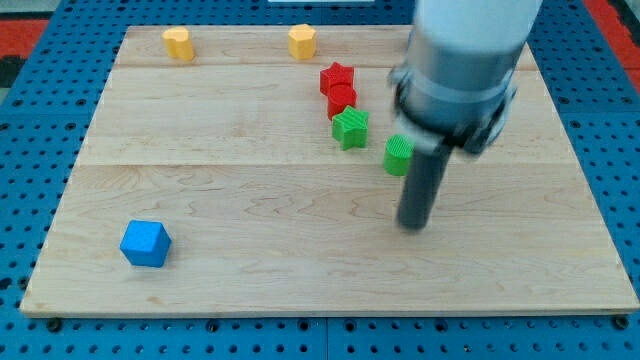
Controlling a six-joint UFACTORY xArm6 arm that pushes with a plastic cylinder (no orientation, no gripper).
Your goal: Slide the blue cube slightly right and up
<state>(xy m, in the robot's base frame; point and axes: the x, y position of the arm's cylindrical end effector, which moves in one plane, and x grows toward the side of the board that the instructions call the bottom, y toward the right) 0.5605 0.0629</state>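
Observation:
The blue cube [146, 243] sits near the lower left corner of the wooden board [250, 190]. My tip [414, 224] is the lower end of the dark rod, right of the board's middle. It stands far to the right of the blue cube and touches no block. A green block [398, 155] lies just above the tip, partly hidden by the rod.
A green star [350, 128] lies below a red star [337, 77] and a red block [342, 100] at the upper middle. Two yellow blocks [178, 43] [302, 41] sit along the top edge. The arm's grey body [465, 60] covers the upper right.

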